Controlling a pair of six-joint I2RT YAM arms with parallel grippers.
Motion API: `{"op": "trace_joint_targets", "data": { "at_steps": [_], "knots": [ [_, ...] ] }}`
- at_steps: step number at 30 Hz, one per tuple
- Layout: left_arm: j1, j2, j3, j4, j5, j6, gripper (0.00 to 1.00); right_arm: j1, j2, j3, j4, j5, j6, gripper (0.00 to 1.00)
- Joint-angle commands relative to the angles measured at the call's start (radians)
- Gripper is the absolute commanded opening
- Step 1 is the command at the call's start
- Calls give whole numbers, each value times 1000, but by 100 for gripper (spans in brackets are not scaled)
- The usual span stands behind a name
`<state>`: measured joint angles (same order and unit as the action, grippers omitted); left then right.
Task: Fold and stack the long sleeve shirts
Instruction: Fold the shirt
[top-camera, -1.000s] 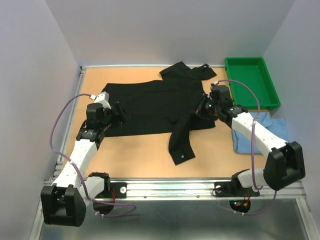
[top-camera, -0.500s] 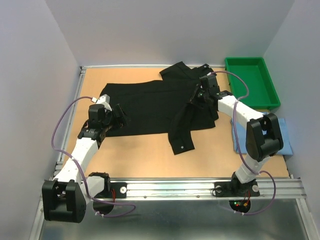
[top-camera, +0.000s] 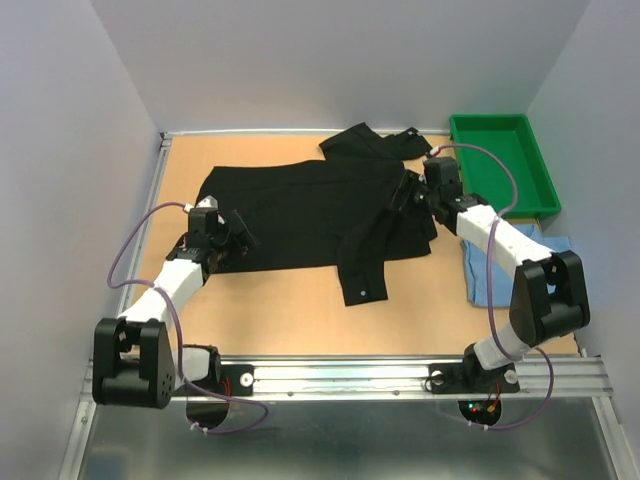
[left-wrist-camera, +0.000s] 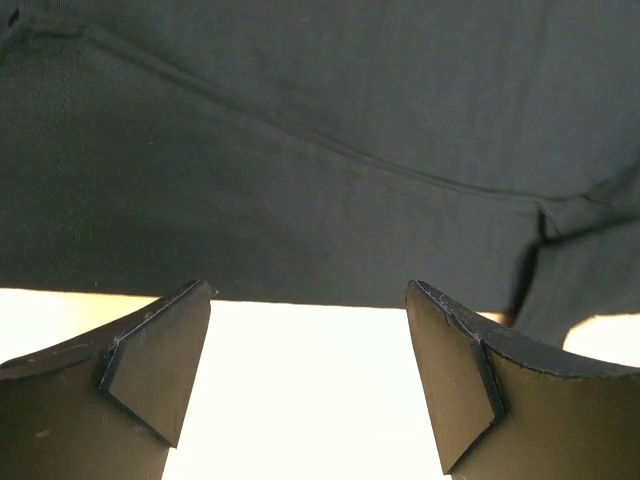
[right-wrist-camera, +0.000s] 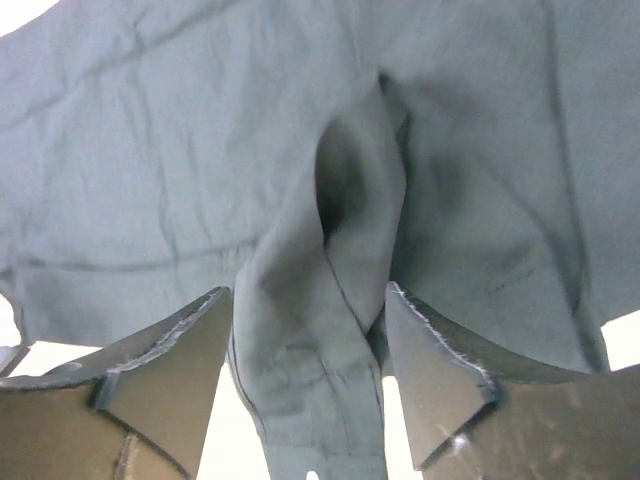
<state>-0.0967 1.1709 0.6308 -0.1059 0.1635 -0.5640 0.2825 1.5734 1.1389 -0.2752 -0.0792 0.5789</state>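
The black long sleeve shirt (top-camera: 300, 205) lies spread flat across the middle of the table, one sleeve (top-camera: 368, 262) folded down over its front toward the near edge. My left gripper (top-camera: 240, 238) stands open at the shirt's near-left hem. In the left wrist view the hem (left-wrist-camera: 320, 150) lies just past the left gripper (left-wrist-camera: 310, 300), with bare table between the fingers. My right gripper (top-camera: 405, 195) is open over the shirt's right side. In the right wrist view the right gripper (right-wrist-camera: 308, 295) straddles the bunched sleeve fold (right-wrist-camera: 310, 350) loosely. The light blue shirt (top-camera: 478, 272) lies at the right, partly under my right arm.
A green tray (top-camera: 497, 165) sits at the back right corner. The black shirt's other sleeve (top-camera: 365, 142) bunches at the far edge. Walls close in on the table's left, back and right.
My right gripper has opened and let go of the black sleeve, which now lies over the shirt front. The right arm swung toward the far side. The left arm shifted slightly.
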Motion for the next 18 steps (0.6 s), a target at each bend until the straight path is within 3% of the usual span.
{"op": "trace_joint_targets", "data": {
  "at_steps": [1, 7, 12, 18],
  "knots": [
    [0, 71, 38, 61, -25, -40, 90, -14, -47, -137, 103, -60, 5, 65],
    [18, 205, 46, 98, -44, -79, 90, -106, -7, -327, 319, -178, 81, 49],
    [46, 242, 15, 92, -61, -111, 90, -196, 10, -468, 438, -197, 107, 44],
    [87, 243, -23, 68, -53, -134, 90, -312, -48, -556, 439, -195, 113, 45]
  ]
}}
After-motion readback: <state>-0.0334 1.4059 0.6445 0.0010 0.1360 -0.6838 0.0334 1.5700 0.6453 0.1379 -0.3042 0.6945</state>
